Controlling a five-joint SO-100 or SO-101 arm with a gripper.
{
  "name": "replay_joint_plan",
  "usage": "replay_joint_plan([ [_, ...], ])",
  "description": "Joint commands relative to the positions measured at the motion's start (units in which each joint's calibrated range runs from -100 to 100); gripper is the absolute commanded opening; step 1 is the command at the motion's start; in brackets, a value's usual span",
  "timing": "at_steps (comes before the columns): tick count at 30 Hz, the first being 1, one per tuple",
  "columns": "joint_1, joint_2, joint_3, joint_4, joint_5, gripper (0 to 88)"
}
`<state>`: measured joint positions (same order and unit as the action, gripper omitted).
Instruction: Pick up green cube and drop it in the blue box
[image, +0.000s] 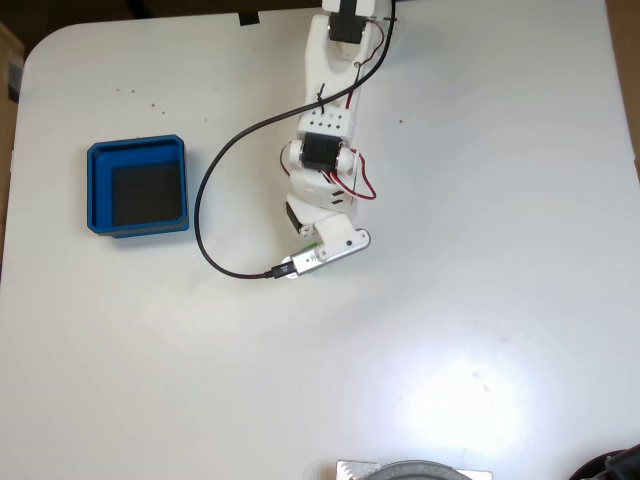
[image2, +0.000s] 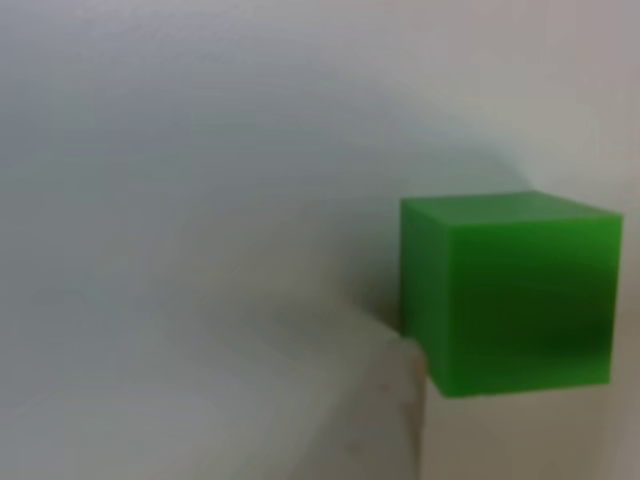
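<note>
- Green cube (image2: 510, 292) looms close in the other view, resting on the tabletop (image2: 200, 200), a pale fingertip (image2: 395, 410) touching its lower left corner.
- From the fixed view, the claw (image: 312, 243) hangs over it, well right of the blue box (image: 137, 187); jaw state I cannot tell. Centre the cube before squeezing.

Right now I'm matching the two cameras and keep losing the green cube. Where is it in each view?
Fixed view: the green cube is a small green sliver near the centre, mostly hidden under the arm's gripper end, right of the blue box.
Other view: it is large and close, right of centre.
Shared landmark: the white table it rests on.
</note>
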<state>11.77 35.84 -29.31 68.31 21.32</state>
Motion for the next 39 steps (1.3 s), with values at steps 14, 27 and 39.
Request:
replay_joint_plan([
  [14, -0.5, 2.0, -5.5, -0.4, -0.2, 22.9],
  [27, -0.6, 5.2, -7.0, -0.5, -0.4, 22.9],
  [39, -0.6, 5.2, -7.4, -1.6, -4.6, 22.9],
])
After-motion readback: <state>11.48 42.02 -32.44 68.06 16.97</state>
